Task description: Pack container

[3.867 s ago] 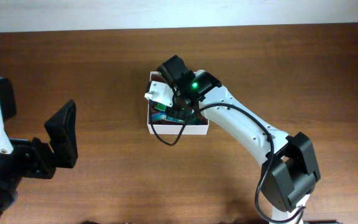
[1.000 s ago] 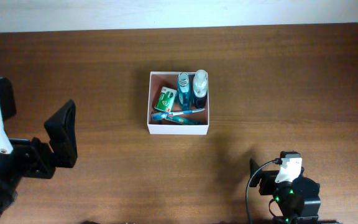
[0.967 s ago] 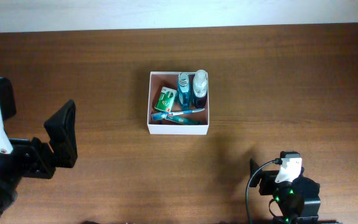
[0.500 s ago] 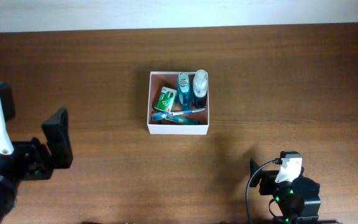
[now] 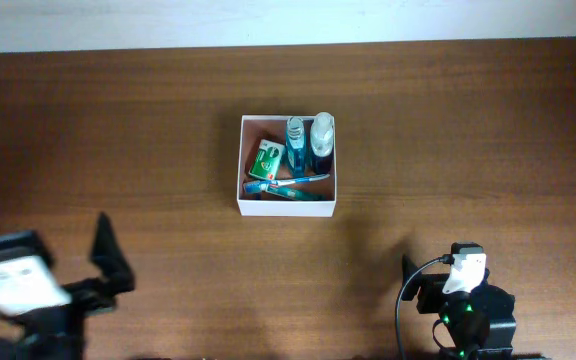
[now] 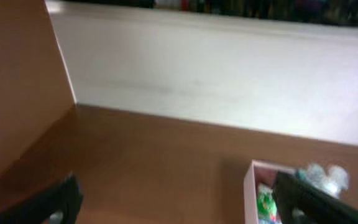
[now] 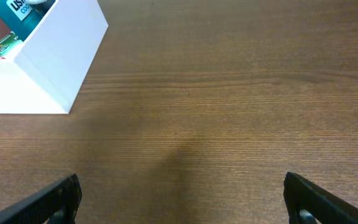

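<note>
The container (image 5: 286,208), a white-walled square box, stands at mid-table. Inside lie a green packet (image 5: 265,158), a blue bottle (image 5: 296,140), a dark bottle with a white cap (image 5: 322,135) and a blue toothbrush (image 5: 283,184). My left gripper (image 6: 182,205) is open and empty, well short of the container (image 6: 248,193), which shows to the right ahead of it. The left arm (image 5: 28,300) is moving high at the front left. My right gripper (image 7: 188,202) is open over bare wood, with the container's white wall (image 7: 48,56) at upper left. The right arm (image 5: 463,305) is folded at the front right.
The brown wooden table (image 5: 488,130) runs the full width. A white wall strip (image 5: 268,20) borders its far edge. Both arm bases sit at the near edge, left and right.
The right arm, over the container about four seconds ago, has withdrawn to the front right. Within the last second the left arm has dropped back toward the near edge. The contents have not moved.
</note>
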Available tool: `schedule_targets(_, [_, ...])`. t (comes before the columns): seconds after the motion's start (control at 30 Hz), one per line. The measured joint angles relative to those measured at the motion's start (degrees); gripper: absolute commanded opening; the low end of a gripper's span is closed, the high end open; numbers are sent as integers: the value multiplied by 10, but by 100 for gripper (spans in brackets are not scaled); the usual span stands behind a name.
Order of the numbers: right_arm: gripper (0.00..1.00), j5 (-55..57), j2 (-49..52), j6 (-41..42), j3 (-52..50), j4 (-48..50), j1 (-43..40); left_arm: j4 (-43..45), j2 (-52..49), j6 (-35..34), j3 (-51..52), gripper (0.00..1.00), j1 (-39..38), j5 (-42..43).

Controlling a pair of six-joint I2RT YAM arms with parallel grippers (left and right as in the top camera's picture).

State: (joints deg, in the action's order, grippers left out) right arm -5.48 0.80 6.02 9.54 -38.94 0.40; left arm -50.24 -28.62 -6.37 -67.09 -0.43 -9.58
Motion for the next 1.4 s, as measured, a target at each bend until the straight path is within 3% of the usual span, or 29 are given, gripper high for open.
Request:
schedule_targets(0.27, [99,0,0,0,0,0,0,128,164,0,346,99,20,54])
schedule_targets(0.47, [99,0,0,0,0,0,0,156,245,0,466,99,35,67])
schedule_targets(1.0, [99,0,0,0,0,0,0,179,276,0,580,99,36,69])
schedule_targets(1.4, [99,0,0,0,0,0,0,181,277,0,582,99,36,73])
